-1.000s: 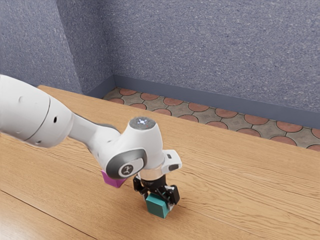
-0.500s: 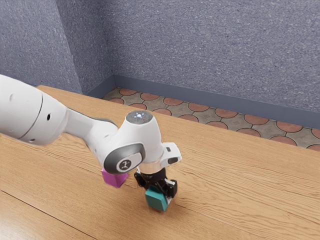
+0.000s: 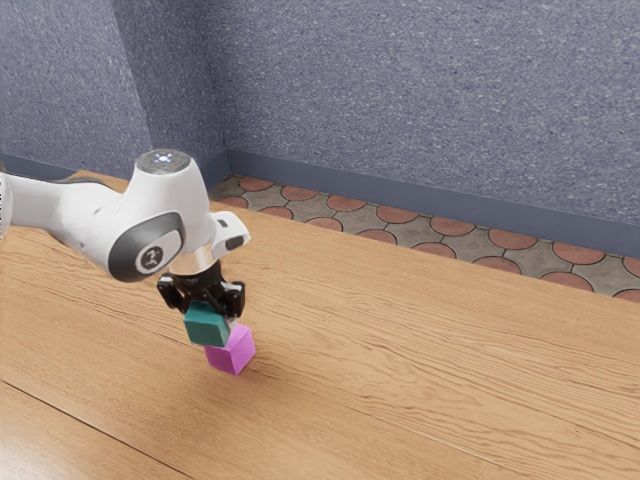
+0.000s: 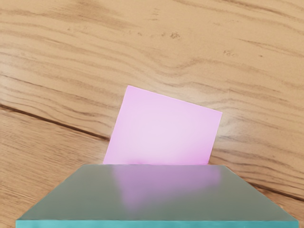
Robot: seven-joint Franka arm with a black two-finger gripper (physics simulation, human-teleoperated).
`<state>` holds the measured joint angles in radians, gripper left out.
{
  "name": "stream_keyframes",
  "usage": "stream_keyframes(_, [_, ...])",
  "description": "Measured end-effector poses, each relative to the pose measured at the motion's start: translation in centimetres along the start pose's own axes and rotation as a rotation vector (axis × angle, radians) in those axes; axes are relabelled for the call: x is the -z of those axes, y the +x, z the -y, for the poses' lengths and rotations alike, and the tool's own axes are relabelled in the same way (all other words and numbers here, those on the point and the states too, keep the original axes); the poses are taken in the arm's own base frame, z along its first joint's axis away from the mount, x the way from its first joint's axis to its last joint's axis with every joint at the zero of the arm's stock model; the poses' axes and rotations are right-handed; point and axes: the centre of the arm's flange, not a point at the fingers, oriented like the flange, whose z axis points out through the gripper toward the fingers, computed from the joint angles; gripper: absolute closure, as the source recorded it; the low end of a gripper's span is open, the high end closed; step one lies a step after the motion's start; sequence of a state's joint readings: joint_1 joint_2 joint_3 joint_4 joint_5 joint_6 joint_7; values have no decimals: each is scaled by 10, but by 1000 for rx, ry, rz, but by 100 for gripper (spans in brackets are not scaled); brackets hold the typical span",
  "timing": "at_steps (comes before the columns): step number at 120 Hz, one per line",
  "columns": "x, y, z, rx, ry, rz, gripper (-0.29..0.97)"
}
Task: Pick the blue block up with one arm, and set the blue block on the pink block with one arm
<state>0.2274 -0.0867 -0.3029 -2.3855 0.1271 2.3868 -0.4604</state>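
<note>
A teal-blue block [image 3: 206,324] hangs in the air with my black gripper [image 3: 203,311] shut on it from two sides. The pink block [image 3: 231,350] rests on the wooden table just below it and a little toward the exterior view's right; the held block overlaps its upper left corner. In the wrist view the teal-blue block [image 4: 156,194] is a wide slab right under my hand, and the pink block [image 4: 162,129] lies on the wood beyond it, turned slightly against the held block's edge.
The wooden table [image 3: 420,340] runs wide around both blocks, with a plank seam near its front. Past its far edge lies a tiled floor [image 3: 450,235] below grey walls.
My arm has carried the teal-blue block up and toward the exterior view's left, from the table right of the pink block to just above it. The pink block stayed put.
</note>
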Motion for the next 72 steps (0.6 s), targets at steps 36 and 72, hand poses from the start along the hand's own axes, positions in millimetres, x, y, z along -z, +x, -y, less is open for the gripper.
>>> stream_keyframes(36, [-22,44,18,-39,0,39,31])
stream_keyframes(72, [-26,39,-2,-162,-31,34,31])
